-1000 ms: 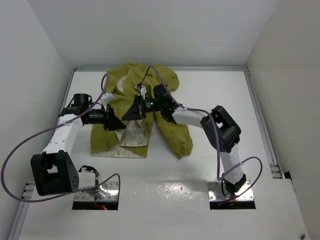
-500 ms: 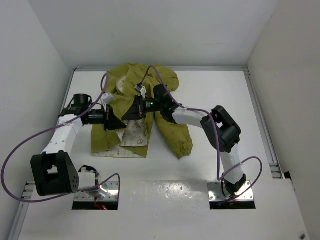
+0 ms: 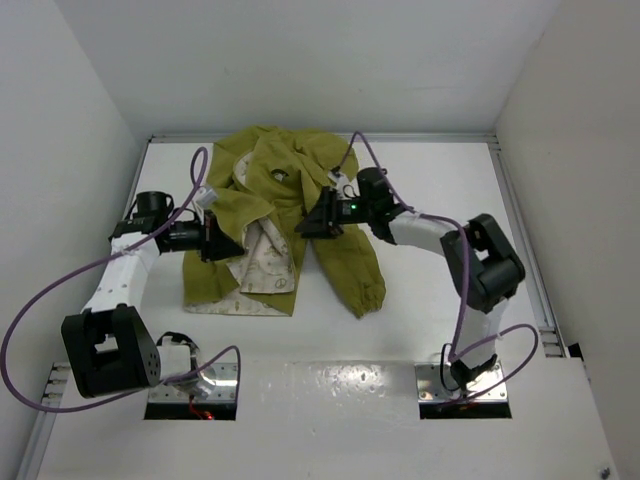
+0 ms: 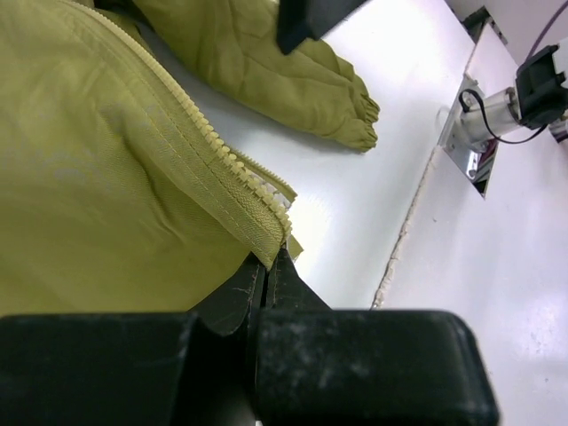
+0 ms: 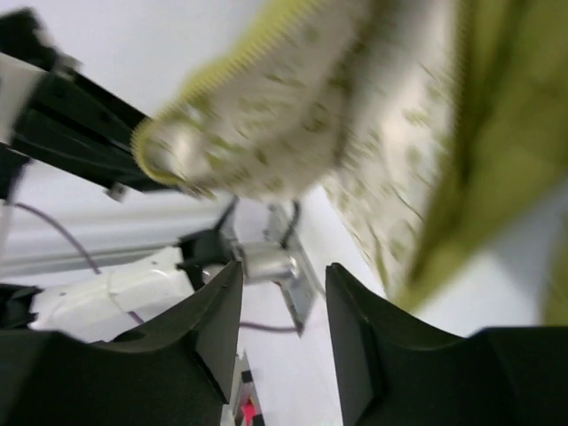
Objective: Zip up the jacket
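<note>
The olive-yellow jacket [image 3: 272, 178] lies open at the back middle of the table, its cream printed lining [image 3: 266, 262] showing between the front panels. My left gripper [image 3: 228, 247] is shut on the lower end of the left panel's zipper edge [image 4: 232, 162]; its fingertips [image 4: 286, 271] pinch the tape end. My right gripper [image 3: 306, 227] is open and empty, hovering over the jacket's right panel beside the right sleeve [image 3: 352, 262]. In the right wrist view its fingers [image 5: 216, 324] stand apart, with the blurred lining [image 5: 266, 124] above them. The sleeve cuff [image 4: 357, 124] lies on the table.
The white table [image 3: 460, 210] is enclosed by white walls at the left, back and right. Metal base plates [image 3: 192, 385] sit at the near edge. Purple cables [image 3: 60, 285] loop from both arms. My left arm [image 5: 71, 124] shows in the right wrist view.
My right gripper has drawn back to the right, away from the left gripper and the zipper end, and is now open. My left gripper has closed on the edge.
</note>
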`<act>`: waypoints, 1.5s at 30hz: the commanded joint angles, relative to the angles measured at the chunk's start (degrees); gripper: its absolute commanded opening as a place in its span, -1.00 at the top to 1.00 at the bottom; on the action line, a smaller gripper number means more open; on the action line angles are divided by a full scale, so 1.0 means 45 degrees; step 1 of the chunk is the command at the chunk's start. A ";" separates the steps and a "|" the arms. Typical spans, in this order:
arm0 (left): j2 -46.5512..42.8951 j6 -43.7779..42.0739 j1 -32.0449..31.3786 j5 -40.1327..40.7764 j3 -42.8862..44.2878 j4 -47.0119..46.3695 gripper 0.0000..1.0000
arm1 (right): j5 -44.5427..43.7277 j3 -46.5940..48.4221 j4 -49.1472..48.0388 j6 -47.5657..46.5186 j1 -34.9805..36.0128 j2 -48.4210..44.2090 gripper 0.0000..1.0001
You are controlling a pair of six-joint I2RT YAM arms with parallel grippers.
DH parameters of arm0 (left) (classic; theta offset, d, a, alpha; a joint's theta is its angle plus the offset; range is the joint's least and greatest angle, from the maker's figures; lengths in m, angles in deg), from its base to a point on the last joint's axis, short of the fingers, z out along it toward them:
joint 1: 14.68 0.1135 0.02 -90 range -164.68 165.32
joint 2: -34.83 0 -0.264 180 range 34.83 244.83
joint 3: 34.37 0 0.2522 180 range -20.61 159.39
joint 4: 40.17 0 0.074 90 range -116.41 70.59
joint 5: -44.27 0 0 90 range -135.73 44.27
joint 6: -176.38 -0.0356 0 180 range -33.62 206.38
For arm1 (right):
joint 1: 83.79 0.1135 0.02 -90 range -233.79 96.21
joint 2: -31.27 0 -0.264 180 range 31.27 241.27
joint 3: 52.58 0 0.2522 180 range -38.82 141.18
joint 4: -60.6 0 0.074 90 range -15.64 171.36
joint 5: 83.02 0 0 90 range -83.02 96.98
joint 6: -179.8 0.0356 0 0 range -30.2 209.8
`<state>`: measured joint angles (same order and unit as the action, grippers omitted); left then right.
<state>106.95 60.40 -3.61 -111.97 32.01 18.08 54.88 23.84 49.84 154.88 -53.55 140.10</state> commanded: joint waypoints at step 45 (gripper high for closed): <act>-0.1239 0.0674 0.1016 0.0794 -0.0483 -0.2189 1.00 | -0.5075 0.1407 1.2827 -1.2348 -0.4833 -0.4453 1.00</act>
<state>103.84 62.10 0.37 -108.77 30.04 12.48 34.18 27.81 96.66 111.36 -64.94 126.57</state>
